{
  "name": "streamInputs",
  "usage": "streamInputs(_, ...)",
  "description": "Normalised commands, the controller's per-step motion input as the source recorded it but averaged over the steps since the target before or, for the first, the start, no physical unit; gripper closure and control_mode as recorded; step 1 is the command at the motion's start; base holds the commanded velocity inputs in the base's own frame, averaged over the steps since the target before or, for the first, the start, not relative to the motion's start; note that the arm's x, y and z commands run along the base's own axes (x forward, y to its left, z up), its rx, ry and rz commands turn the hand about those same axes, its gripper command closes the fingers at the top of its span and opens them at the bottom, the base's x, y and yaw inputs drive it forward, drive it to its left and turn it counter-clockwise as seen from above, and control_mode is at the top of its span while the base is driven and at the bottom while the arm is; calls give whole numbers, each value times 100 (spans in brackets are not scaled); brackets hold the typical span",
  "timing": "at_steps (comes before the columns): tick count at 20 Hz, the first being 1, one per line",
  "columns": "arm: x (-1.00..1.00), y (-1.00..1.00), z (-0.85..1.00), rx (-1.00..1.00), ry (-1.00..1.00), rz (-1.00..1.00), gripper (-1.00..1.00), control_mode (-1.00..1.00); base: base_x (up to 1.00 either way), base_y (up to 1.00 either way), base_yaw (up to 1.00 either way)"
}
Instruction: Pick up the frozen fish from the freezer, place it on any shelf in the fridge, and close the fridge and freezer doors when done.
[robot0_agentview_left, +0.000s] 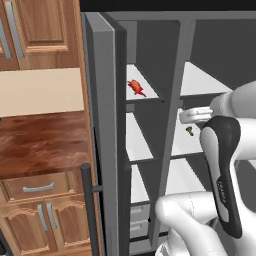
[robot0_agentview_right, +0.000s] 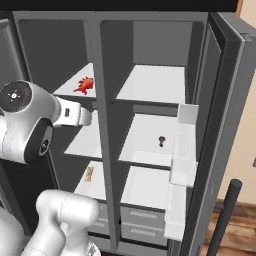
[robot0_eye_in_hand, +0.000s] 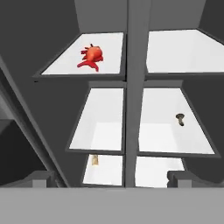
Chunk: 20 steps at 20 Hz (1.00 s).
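The frozen fish (robot0_agentview_left: 136, 88) (robot0_agentview_right: 84, 85) (robot0_eye_in_hand: 91, 57), small and bright red-orange, lies on the top narrow shelf of the freezer (robot0_agentview_left: 131, 42) (robot0_agentview_right: 55, 45). The wider fridge (robot0_agentview_left: 215, 40) (robot0_agentview_right: 155, 40) stands beside it, with a bare white top shelf (robot0_agentview_left: 200, 80) (robot0_agentview_right: 150, 82) (robot0_eye_in_hand: 175, 50). Both doors stand open: the freezer door (robot0_agentview_left: 102, 125) at the left, the fridge door (robot0_agentview_right: 225, 125) with white bins at the right. My gripper (robot0_eye_in_hand: 111, 178) is open and holds nothing. It hangs outside the unit facing the centre divider, below and well short of the fish.
A tiny dark brownish item (robot0_agentview_left: 190, 131) (robot0_agentview_right: 161, 140) (robot0_eye_in_hand: 180, 118) sits on the middle fridge shelf. A small tan item (robot0_agentview_right: 89, 174) (robot0_eye_in_hand: 94, 160) lies on a lower freezer shelf. Wooden cabinets and a counter (robot0_agentview_left: 40, 140) stand left of the freezer door. Drawers (robot0_agentview_right: 145, 225) fill the fridge's bottom.
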Motion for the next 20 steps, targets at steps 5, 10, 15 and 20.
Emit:
streamInputs(5,9,44,70,0,2,-3,-100,-100,0,0,0)
streamInputs(10,13,12,20,0,13,-2,-100,-100,0,0,0)
streamInputs(15,14,14,-25,0,0,0,-100,-100,0,0,0)
streamInputs(20,35,29,-39,0,-4,0,-100,-100,0,0,0)
